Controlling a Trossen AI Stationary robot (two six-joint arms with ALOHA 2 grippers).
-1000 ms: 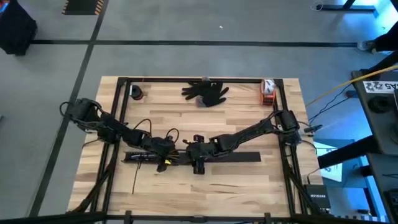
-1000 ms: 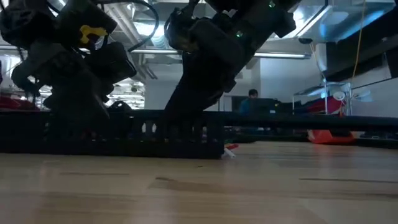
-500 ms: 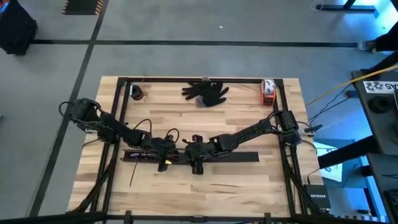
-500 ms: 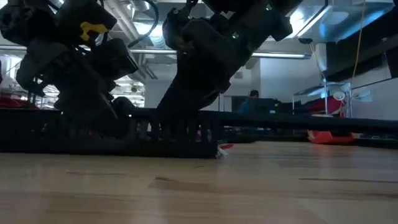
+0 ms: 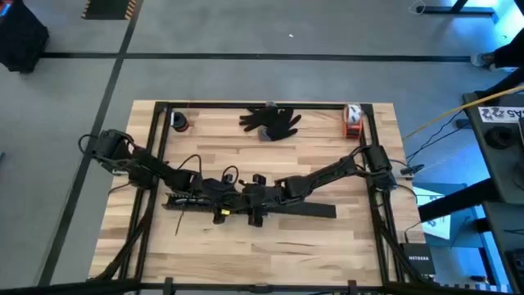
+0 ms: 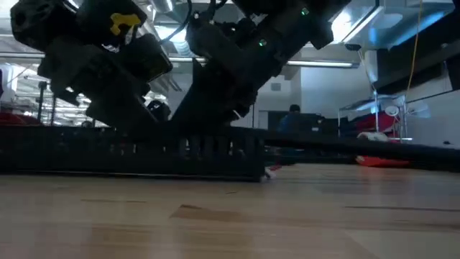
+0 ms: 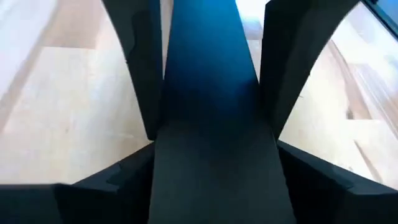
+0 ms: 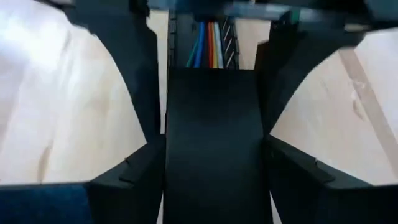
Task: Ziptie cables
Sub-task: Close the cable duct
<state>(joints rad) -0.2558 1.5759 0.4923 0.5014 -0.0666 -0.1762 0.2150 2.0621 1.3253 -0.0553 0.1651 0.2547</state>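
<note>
A desk (image 5: 270, 246) of pale, smooth, matt wooden planks is seen, on which a matt black plastic slotted bar (image 5: 307, 210) is laid, with glossy plastic-coated cables (image 8: 207, 45) and a black cloth glove (image 5: 272, 121).

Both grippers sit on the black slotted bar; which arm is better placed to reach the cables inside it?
Probably right: the right gripper straddles the black bar with the cables directly ahead. The left gripper's view shows only bar.
</note>
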